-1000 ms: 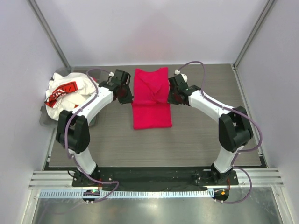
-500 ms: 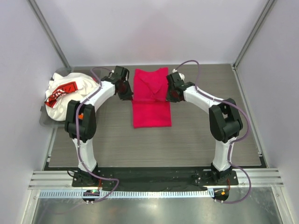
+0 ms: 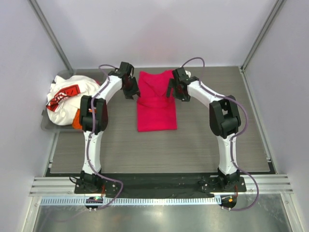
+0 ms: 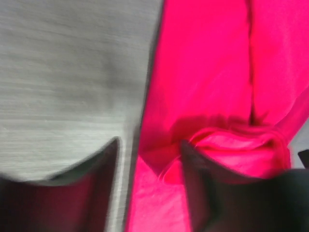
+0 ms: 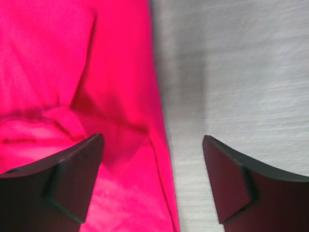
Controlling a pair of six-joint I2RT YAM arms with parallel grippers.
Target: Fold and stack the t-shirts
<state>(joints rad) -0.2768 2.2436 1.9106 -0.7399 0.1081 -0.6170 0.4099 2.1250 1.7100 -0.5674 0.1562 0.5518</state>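
The magenta-red t-shirt [image 3: 155, 104] lies folded in a long strip at the back middle of the table. My left gripper [image 3: 132, 91] stands open at the strip's left edge; the left wrist view shows that edge [image 4: 207, 72] running between the spread fingers [image 4: 104, 186]. On the other side, my right gripper [image 3: 172, 90] is open wide over the right edge [image 5: 72, 58], with cloth under one finger [image 5: 72, 179] and bare table under the other. A white t-shirt with a red-and-black print [image 3: 65, 95] is heaped at the left. An orange t-shirt [image 3: 77, 119] peeks out beneath it.
A grey plastic bin [image 3: 46, 124] at the table's left edge holds the white and orange shirts. The wood-grain table [image 3: 207, 140] runs to white walls at the back and sides. Both arms stretch far back from their bases.
Both grippers were shut on the magenta shirt's edges and now stand open, the cloth let go. Both arms have stretched farther back, and the shirt's upper part lies about as wide as before.
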